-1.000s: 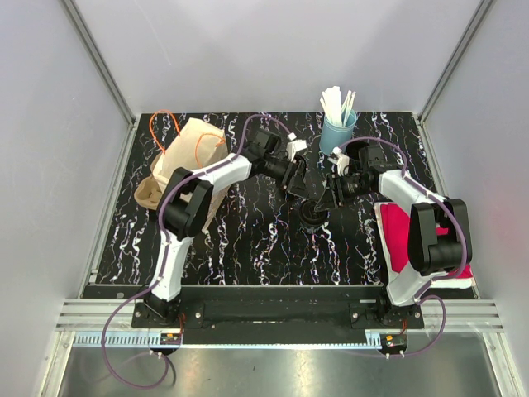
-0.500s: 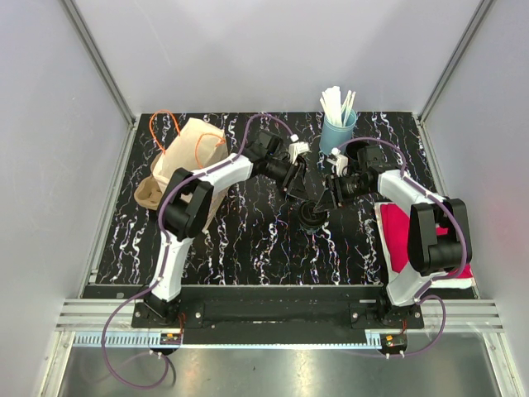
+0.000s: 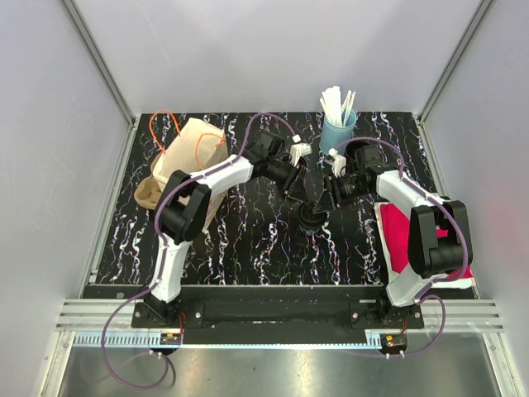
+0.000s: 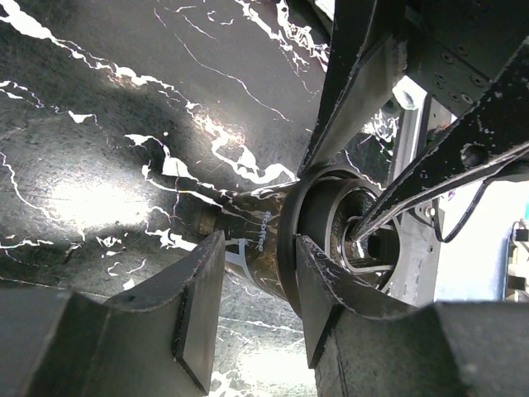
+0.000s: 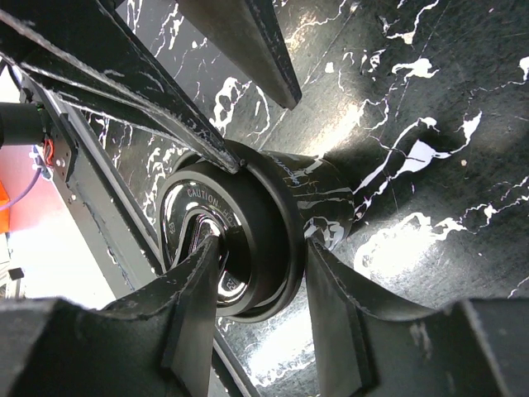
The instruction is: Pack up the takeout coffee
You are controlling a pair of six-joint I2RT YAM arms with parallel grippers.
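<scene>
Black marbled tabletop [image 3: 248, 240], grey walls around. Coffee cup [image 3: 312, 217] stands upright mid-tabletop with its black lid [image 5: 207, 223] on.

Right hand [image 5: 264, 248] is clamped across the lid rim, one finger in the lid's recess and the other on the outer wall. Left hand [image 4: 259, 248] straddles the lid rim too. One finger touches the rim, but I can't tell if the other is biting.

My read: we're pressing the lid onto the cup. Press the rim firmly down onto the cup, don't crush the wall, keep it vertical, and don't lever the lid off.

- Paper bag [image 3: 192, 149], far left of the cup: inside not visible.
- Cardboard tray [image 3: 147, 194], beyond the bag from the cup: contents unclear.
- Blue cup [image 3: 337, 134], behind the coffee cup: holds white sticks [image 3: 335, 101].
- Red cloth [image 3: 401, 236], right of the cup.
</scene>
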